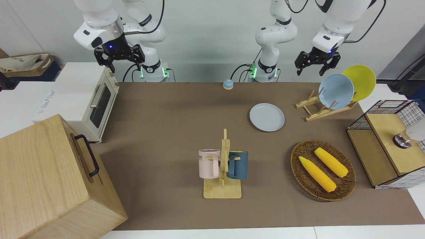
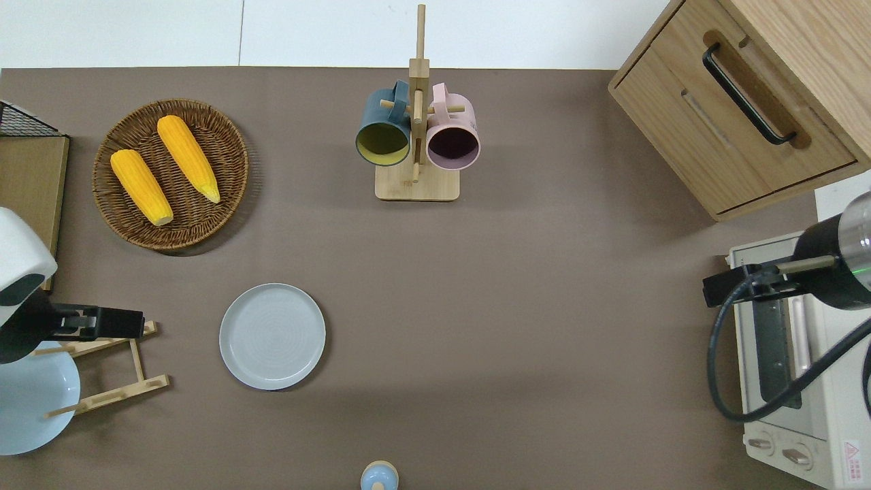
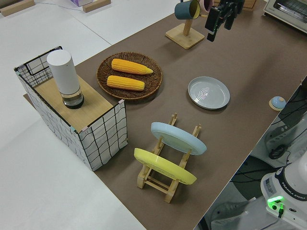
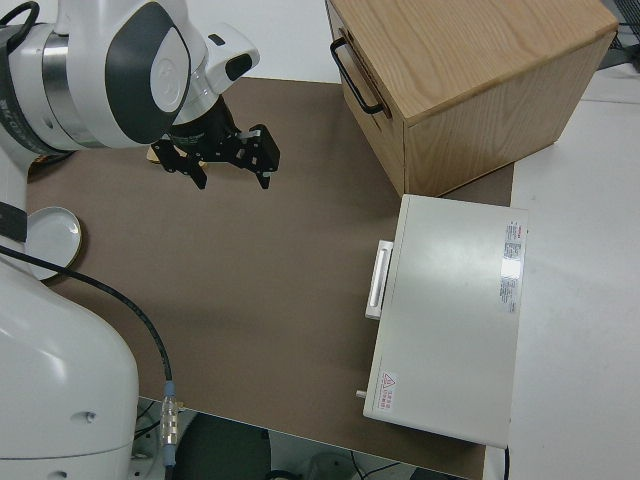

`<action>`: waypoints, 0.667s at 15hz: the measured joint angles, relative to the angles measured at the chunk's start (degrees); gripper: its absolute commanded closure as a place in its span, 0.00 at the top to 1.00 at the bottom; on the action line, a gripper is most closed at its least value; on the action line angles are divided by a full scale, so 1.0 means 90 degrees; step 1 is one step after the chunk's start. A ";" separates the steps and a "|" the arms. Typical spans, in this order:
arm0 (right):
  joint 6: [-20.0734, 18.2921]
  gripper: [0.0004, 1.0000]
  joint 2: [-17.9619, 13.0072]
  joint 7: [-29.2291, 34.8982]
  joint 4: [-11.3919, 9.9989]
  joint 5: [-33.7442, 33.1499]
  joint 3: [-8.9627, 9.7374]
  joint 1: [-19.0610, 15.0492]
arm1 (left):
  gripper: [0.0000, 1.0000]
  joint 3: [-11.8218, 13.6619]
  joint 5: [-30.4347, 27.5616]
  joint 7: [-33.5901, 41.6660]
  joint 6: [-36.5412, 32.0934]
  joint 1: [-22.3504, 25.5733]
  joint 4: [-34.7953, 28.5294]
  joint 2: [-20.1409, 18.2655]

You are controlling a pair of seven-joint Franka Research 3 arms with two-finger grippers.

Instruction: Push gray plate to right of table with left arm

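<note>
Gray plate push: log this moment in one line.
phase: pre-contact | left gripper: open, over plate rack | gray plate: untouched on table | right arm: parked

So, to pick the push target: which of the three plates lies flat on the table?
The pale gray round plate; the bluer plate and yellow plate stand tilted in the wooden rack.

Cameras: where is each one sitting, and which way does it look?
Front view: across the table, facing both arms; left tool up over the plate rack.
Overhead view: straight down on the gray plate; both tools poke in at the edges.
Left side view: raised at the left arm's end, looking along the table; only the left tool shows.
Right side view: above the right arm, showing the right tool and toaster oven.
Front, overhead and left side views share the mug rack and corn basket.
</note>
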 measured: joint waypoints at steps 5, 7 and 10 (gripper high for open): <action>0.0000 0.98 0.0000 0.0000 0.0000 0.0000 0.0000 0.0000 | 0.99 0.0006 -0.0031 -0.0001 0.0220 0.0000 0.0001 0.0003; 0.0000 0.98 0.0000 0.0000 0.0000 0.0000 0.0000 0.0000 | 0.99 0.0015 -0.0031 -0.0001 0.0231 0.0001 0.0001 0.0006; 0.0000 0.98 0.0000 0.0000 0.0000 0.0000 0.0000 0.0000 | 0.99 0.0033 -0.0031 -0.0001 0.0231 0.0006 0.0062 0.0074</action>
